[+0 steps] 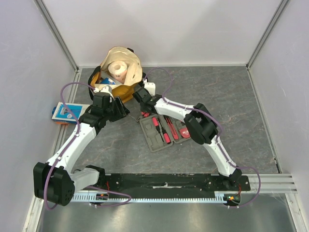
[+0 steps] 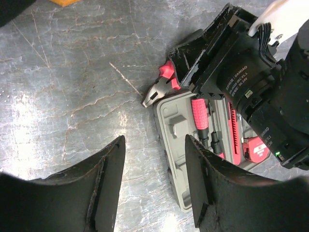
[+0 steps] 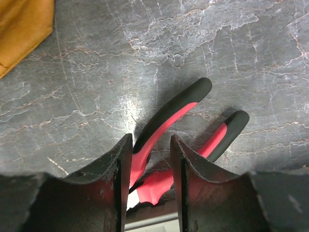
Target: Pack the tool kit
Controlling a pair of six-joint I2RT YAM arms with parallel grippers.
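Note:
The grey case point(image 1: 155, 140) lies open on the table, with red-and-black screwdrivers point(image 2: 199, 116) and a round tape measure point(image 2: 256, 150) in its slots. Red-and-black pliers point(image 3: 178, 108) lie on the table at the case's far left corner, also in the left wrist view point(image 2: 161, 82). My right gripper point(image 3: 151, 140) is low over the pliers, jaws partly open astride one handle; it also shows in the top view point(image 1: 143, 107). My left gripper point(image 2: 154, 142) is open and empty above the table just left of the case point(image 2: 176, 159), also in the top view point(image 1: 123, 114).
A tan-and-yellow bag with a paper roll point(image 1: 118, 72) stands at the back, just behind both grippers. A blue-and-white flat packet point(image 1: 67, 112) lies at the left wall. White walls close in the table on three sides.

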